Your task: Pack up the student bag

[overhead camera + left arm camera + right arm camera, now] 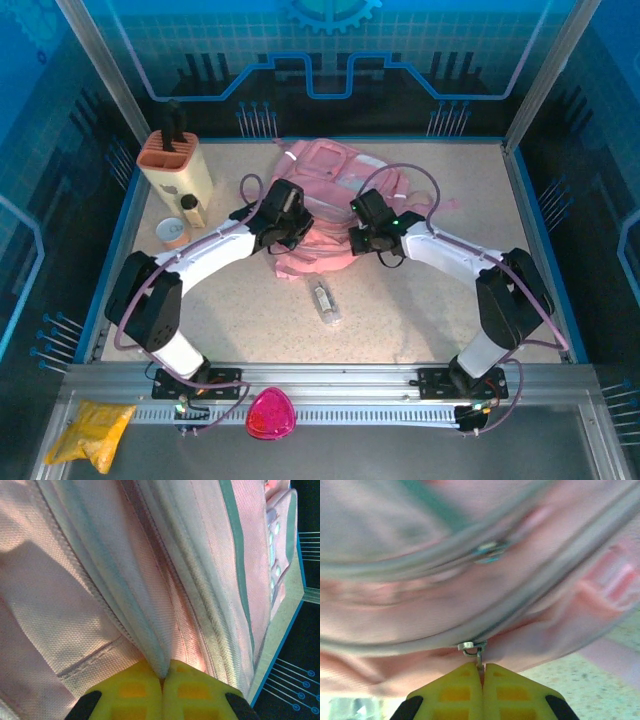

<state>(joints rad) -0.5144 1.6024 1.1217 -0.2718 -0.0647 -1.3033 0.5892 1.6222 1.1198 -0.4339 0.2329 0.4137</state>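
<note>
Right hand [481, 668] pinches a half-hidden zipper pull [475, 649]; left hand [162, 674] clamps a fold of the student bag [100, 595].

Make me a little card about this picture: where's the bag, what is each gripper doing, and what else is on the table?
bag: pink student bag, lying in the middle of the table
left gripper: shut, pinching a fold of the bag's fabric
right gripper: shut on the zipper pull
near side of bag: small clear object
back left: beige holder with an orange top
</note>
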